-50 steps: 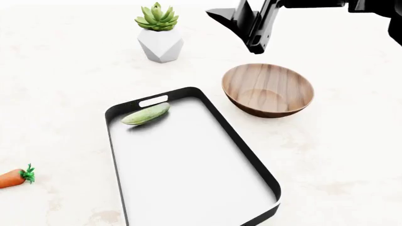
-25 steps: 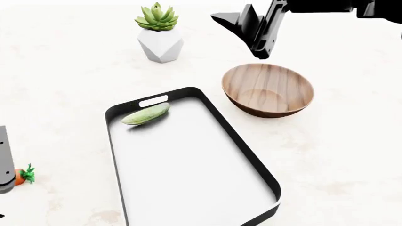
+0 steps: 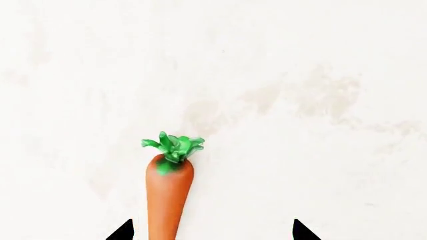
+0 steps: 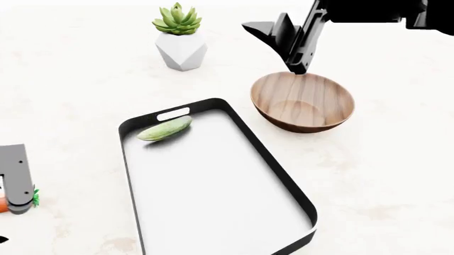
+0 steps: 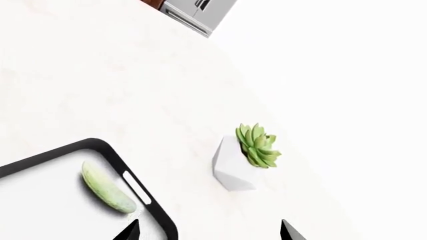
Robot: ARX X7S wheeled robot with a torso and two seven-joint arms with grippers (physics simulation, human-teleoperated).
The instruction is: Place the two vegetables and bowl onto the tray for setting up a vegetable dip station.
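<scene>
The orange carrot (image 3: 167,192) with its green top lies on the counter between the tips of my open left gripper (image 3: 213,232), closer to one finger. In the head view my left gripper (image 4: 19,202) covers most of the carrot (image 4: 33,197) at the far left edge. The light-green cucumber (image 4: 165,128) rests inside the tray (image 4: 269,159) near its handle slot; the right wrist view shows the same cucumber (image 5: 107,187) and tray (image 5: 107,147). The wooden bowl (image 4: 303,101) stands on the counter right of the tray. My open right gripper (image 4: 273,48) hangs above the bowl's far rim, holding nothing.
A succulent in a white faceted pot (image 4: 181,40) stands behind the tray, left of my right gripper (image 5: 208,231); the right wrist view shows the same pot (image 5: 243,160). A grey cabinet-like object (image 5: 197,12) sits beyond the counter's far edge.
My left arm has come into the head view from the left and now sits over the carrot. My right gripper has dropped lower and slightly right, closer to the bowl's far rim.
</scene>
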